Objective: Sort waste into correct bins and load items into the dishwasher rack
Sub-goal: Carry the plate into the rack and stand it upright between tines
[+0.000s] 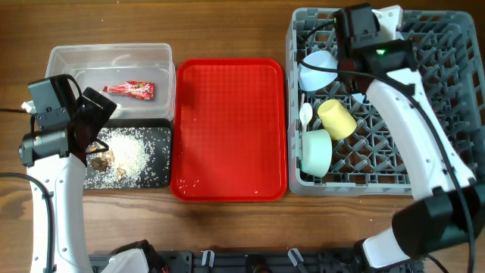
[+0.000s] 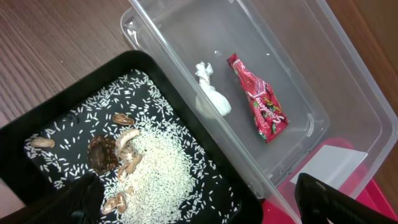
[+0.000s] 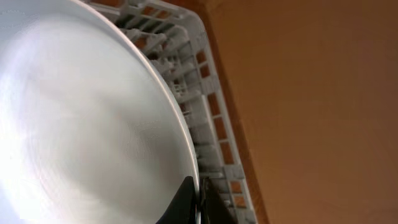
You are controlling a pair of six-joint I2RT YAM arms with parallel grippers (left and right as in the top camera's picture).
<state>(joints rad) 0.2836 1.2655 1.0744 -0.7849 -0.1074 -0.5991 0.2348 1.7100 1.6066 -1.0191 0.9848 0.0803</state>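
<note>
My left gripper (image 2: 198, 186) is open and empty, high above the black tray (image 2: 37, 124), which holds loose rice (image 2: 158, 168) and brown bits (image 2: 102, 154). The clear tub (image 2: 348, 118) holds the red wrapper (image 2: 261, 102) and the white scrap (image 2: 213, 99). My right gripper (image 3: 199, 186) is shut on the rim of the light-blue plate (image 3: 81, 118), held on edge at the back of the dishwasher rack (image 1: 455, 91). In the rack lie the light-blue bowl (image 1: 317, 70), yellow cup (image 1: 336, 119), mint-green bowl (image 1: 317, 152) and white spoon (image 1: 305, 114). I cannot make out the fork.
A flat red tray (image 1: 227, 129) lies between the bins and the rack, bare but for wet specks. The clear tub (image 1: 110, 54) sits behind the black tray (image 1: 155, 163) at the left. Wooden table shows around everything.
</note>
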